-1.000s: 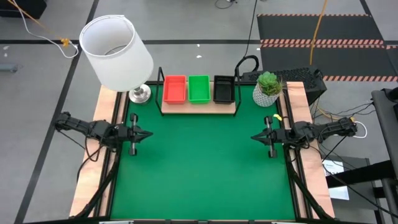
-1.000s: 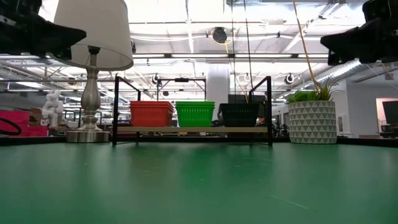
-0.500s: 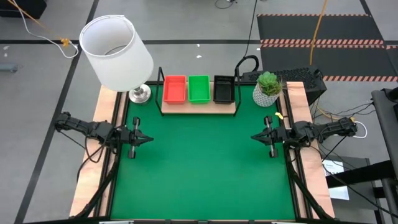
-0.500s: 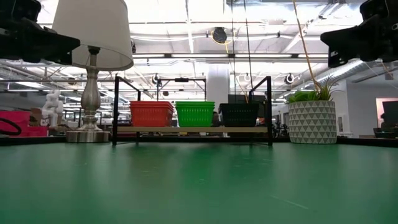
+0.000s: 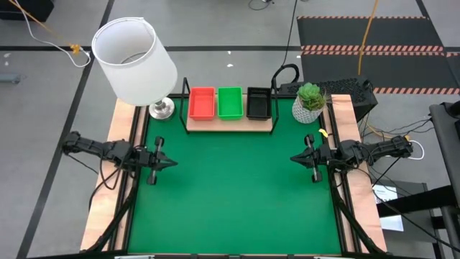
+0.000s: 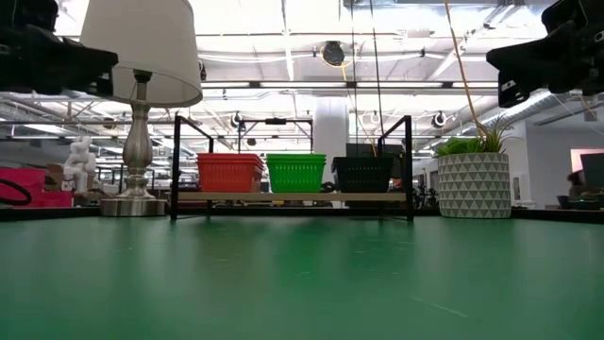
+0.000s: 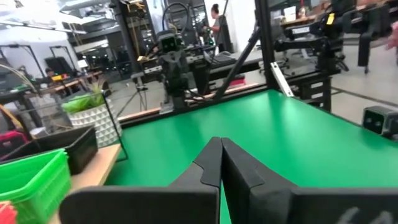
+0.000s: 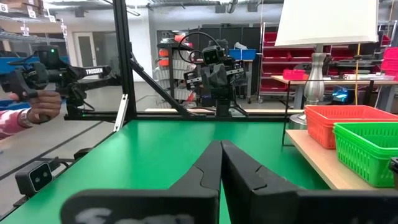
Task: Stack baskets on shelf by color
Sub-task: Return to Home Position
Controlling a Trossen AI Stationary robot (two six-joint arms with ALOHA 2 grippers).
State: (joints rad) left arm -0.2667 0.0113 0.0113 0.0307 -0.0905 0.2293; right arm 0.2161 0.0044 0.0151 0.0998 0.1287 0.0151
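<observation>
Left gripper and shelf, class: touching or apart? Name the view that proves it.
Apart. The high view shows a wide stretch of bare green mat between the left gripper and the shelf.

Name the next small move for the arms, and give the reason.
Probably just settle both arms at rest. Every basket in view already sits on the shelf, as an orange stack, a green stack and a black stack side by side. The left gripper and right gripper are shut and empty at the table's opposite side edges, so nothing seems left to pick.
</observation>
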